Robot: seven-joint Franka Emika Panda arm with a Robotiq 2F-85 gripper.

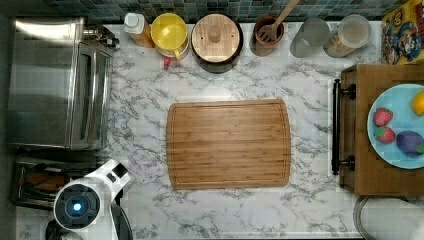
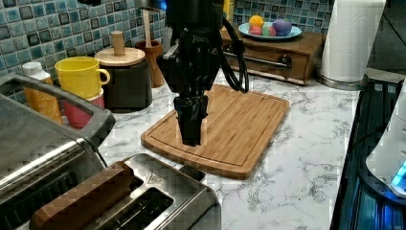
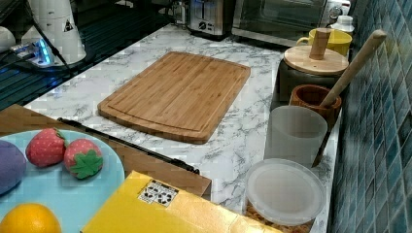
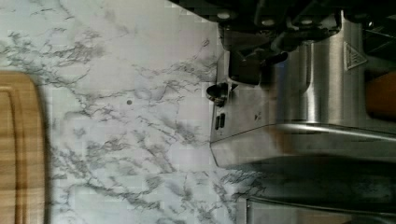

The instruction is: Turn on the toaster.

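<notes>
I see a bamboo cutting board [image 1: 228,144] mid-desk [image 1: 310,200], toaster oven [image 1: 55,82] at the top view's left. Back row: yellow mug [image 1: 169,31], wood-lidded black canister [image 1: 216,37], utensil crock [image 1: 268,31]. Blue fruit plate [image 1: 400,125] sits on a wooden drawer box [image 1: 372,172].

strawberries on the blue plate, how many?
2. Both lie side by side on the blue plate atop the wooden drawer box: one strawberry next to the purple fruit, the other strawberry beside it. None seem hidden.

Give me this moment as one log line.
phase: approach | gripper: above toaster's control end, not touching | bread: in slot | lever: not visibly pressed | cutting board: bare
</notes>
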